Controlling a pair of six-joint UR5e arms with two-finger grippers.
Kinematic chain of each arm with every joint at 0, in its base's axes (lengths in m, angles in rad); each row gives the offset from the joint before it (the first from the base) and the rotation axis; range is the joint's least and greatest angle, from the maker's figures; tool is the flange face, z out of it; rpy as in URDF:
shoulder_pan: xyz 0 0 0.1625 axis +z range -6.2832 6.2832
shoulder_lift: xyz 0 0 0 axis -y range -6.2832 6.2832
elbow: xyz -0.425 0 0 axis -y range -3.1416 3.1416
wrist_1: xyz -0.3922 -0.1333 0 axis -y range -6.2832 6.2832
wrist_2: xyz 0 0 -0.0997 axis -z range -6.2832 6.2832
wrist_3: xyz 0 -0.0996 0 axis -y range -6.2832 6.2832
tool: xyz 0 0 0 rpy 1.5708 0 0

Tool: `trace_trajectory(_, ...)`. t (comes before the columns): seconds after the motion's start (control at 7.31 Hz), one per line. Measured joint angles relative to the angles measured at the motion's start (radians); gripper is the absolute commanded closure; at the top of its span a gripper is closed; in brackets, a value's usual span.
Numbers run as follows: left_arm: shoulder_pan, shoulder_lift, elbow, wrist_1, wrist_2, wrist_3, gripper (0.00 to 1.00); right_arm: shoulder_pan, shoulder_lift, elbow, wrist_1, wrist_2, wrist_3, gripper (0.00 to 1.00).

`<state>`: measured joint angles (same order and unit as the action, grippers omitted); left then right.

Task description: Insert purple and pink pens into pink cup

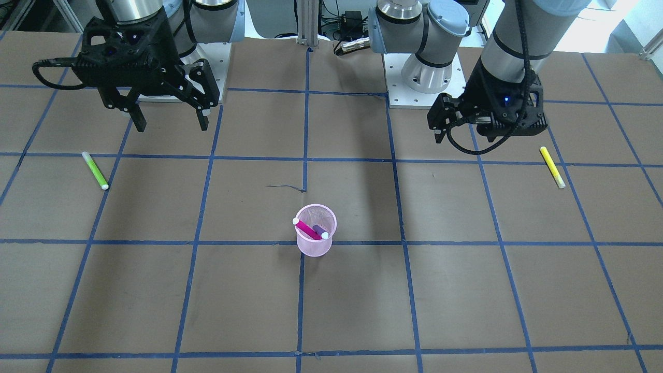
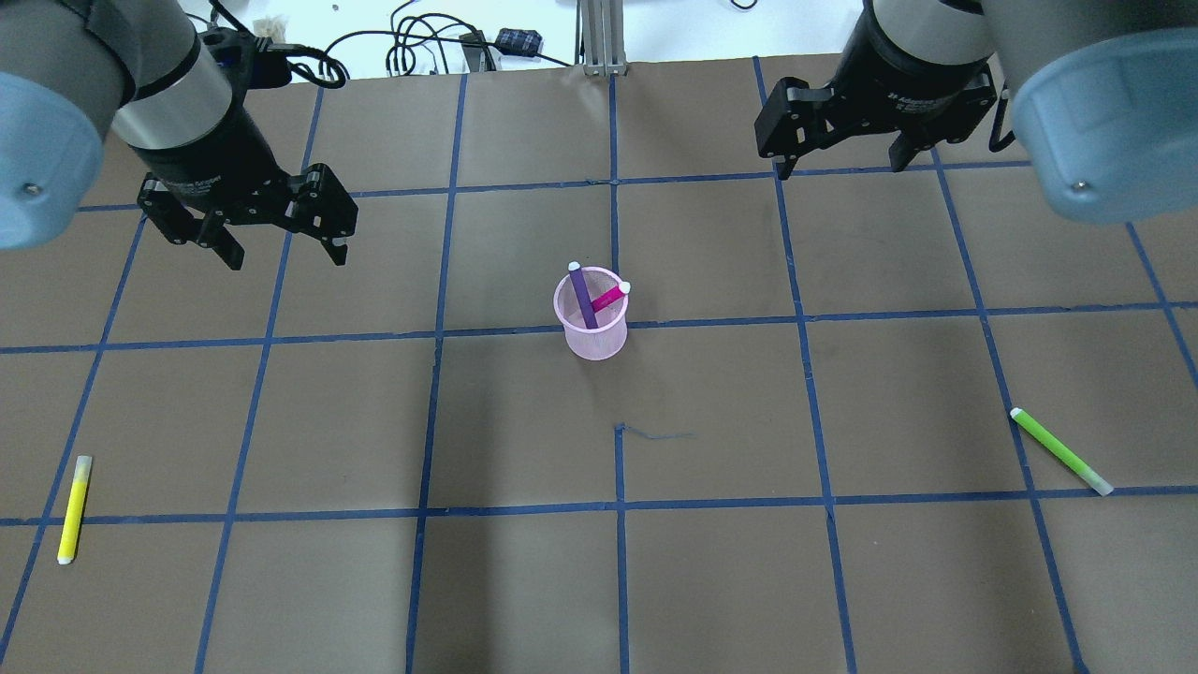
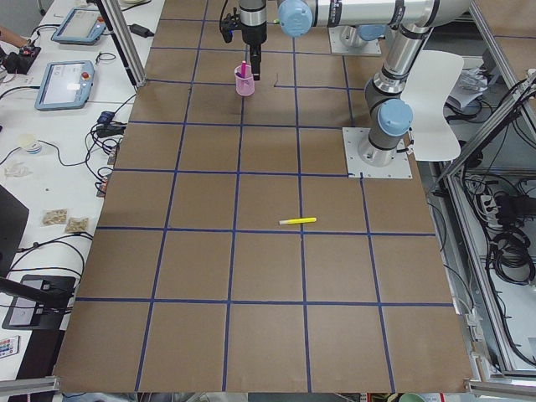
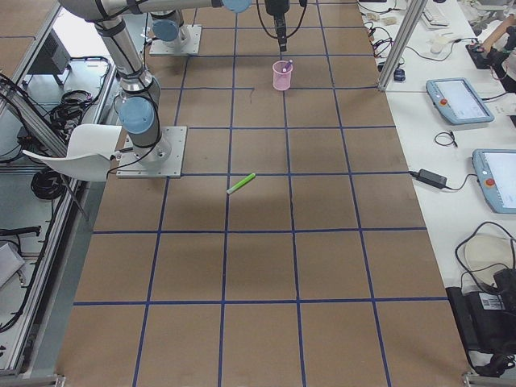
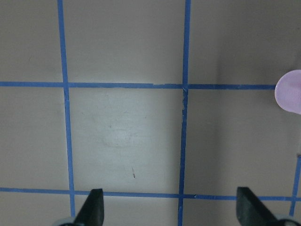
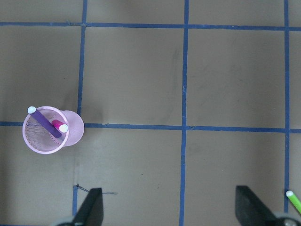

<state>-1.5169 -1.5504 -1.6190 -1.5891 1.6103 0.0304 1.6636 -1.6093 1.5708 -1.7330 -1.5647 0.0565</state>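
The pink mesh cup point(image 2: 596, 339) stands upright near the table's middle; it also shows in the front view point(image 1: 314, 246). A purple pen point(image 2: 585, 298) and a pink pen point(image 2: 610, 298) lean inside it, white caps up. The right wrist view shows the cup point(image 6: 70, 126) with the purple pen point(image 6: 44, 122) and pink pen point(image 6: 57, 125) in it. My left gripper point(image 2: 285, 255) is open and empty, well to the cup's left. My right gripper point(image 2: 842, 164) is open and empty, off to the cup's far right. The left wrist view shows only the cup's edge point(image 5: 289, 92).
A yellow pen point(image 2: 73, 508) lies on the table at the near left. A green pen point(image 2: 1060, 450) lies at the near right and shows in the right wrist view point(image 6: 294, 200). Blue tape lines grid the brown table. Cables lie beyond its far edge.
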Motion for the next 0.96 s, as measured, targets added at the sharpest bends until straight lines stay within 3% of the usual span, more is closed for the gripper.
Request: trace_trajectory(0.96,-0.006,0.019,-0.004,-0.015,-0.024,0.079,0.0,-0.001,0.0,0.0,0.002,0.0,0.0,0.0)
